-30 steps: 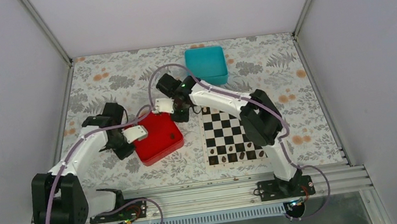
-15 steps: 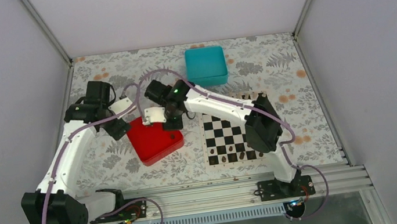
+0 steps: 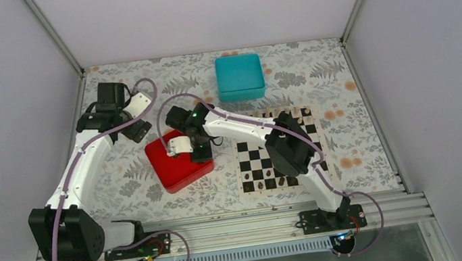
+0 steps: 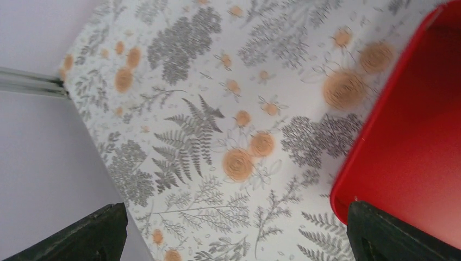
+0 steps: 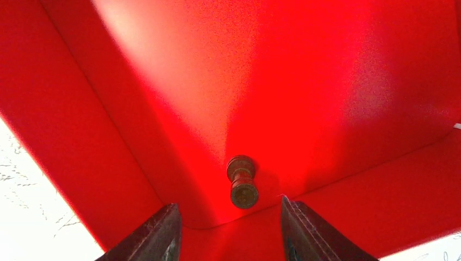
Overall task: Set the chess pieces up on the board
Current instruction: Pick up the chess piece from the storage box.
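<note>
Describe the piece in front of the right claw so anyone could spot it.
Find the red tray left of the board. Near its wall, just ahead of the right claw, stands one small brown piece. It is the only piece seen in that tray.

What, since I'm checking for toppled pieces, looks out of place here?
One dark chess piece appears to stand upright in a corner of the red tray, just ahead of the open right gripper, not on the board.
</note>
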Controlling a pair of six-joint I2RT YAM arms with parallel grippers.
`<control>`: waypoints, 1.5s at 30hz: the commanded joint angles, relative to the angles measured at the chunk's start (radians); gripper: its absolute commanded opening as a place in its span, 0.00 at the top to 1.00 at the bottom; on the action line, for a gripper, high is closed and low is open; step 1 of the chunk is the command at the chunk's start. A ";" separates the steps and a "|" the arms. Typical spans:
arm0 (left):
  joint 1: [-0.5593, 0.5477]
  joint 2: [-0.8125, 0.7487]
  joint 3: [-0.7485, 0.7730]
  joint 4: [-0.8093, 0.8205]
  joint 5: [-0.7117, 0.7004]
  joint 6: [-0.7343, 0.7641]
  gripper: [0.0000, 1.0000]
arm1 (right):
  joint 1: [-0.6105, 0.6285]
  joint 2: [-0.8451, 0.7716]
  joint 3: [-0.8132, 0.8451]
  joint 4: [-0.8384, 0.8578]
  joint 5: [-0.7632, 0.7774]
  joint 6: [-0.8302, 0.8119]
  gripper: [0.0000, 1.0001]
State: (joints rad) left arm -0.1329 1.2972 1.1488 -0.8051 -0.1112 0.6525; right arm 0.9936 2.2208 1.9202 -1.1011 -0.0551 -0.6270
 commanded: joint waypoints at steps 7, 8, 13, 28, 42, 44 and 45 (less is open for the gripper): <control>0.024 -0.013 0.028 0.078 0.000 -0.055 0.00 | -0.002 0.057 0.043 -0.009 0.001 -0.010 0.52; 0.024 -0.014 0.024 0.079 -0.002 -0.052 0.00 | -0.003 0.062 0.045 -0.010 0.003 -0.011 0.53; 0.031 -0.021 0.011 0.082 0.003 -0.050 0.00 | -0.003 0.090 0.061 -0.016 0.007 -0.015 0.57; 0.047 -0.031 -0.005 0.063 0.036 -0.032 0.00 | -0.013 0.113 0.076 -0.030 0.022 -0.015 0.70; 0.050 -0.037 0.012 0.054 0.045 -0.032 0.00 | -0.016 0.049 0.092 -0.049 0.045 -0.004 0.88; 0.051 -0.036 0.022 0.053 0.044 -0.035 0.00 | -0.022 0.028 0.108 -0.067 0.032 -0.006 0.89; 0.052 -0.036 0.026 0.052 0.045 -0.037 0.00 | -0.027 0.012 0.113 -0.070 0.025 -0.008 0.90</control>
State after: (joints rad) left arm -0.0868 1.2819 1.1530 -0.7422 -0.0776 0.6178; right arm 0.9836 2.3241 1.9793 -1.1328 -0.0238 -0.6350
